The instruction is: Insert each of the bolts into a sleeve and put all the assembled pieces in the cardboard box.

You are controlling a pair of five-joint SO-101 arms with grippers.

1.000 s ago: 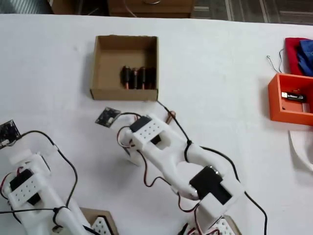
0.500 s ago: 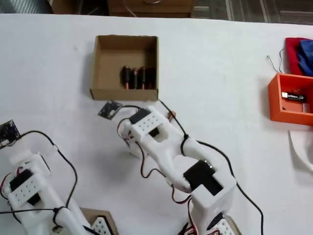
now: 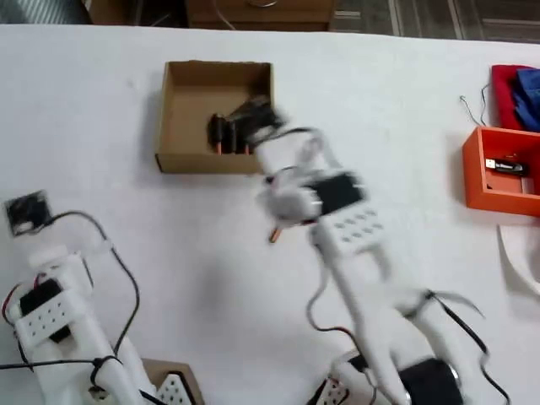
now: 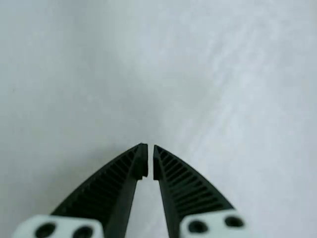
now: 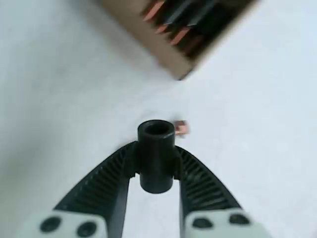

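Note:
My right gripper (image 5: 156, 148) is shut on a black sleeve (image 5: 156, 159), held upright with its open end up. Just past the sleeve a copper bolt (image 5: 180, 127) lies on the white table. In the high view the right arm (image 3: 350, 228) stretches toward the cardboard box (image 3: 215, 160), and the bolt (image 3: 274, 234) shows beside its wrist. Several assembled black and copper pieces (image 3: 232, 131) lie in the box (image 5: 166, 49). My left gripper (image 4: 147, 161) is shut, with nothing in it, over bare table. The left arm (image 3: 46, 308) sits at the near left.
An orange tray (image 3: 498, 190) holding a small black item stands at the right edge, with red and blue cloth (image 3: 515, 89) behind it. The right arm's cables (image 3: 460, 312) trail near the front.
The right arm has straightened and swung right and toward the box, out of its folded pose. The bolt now shows lower and further left than before. The left arm has shifted slightly.

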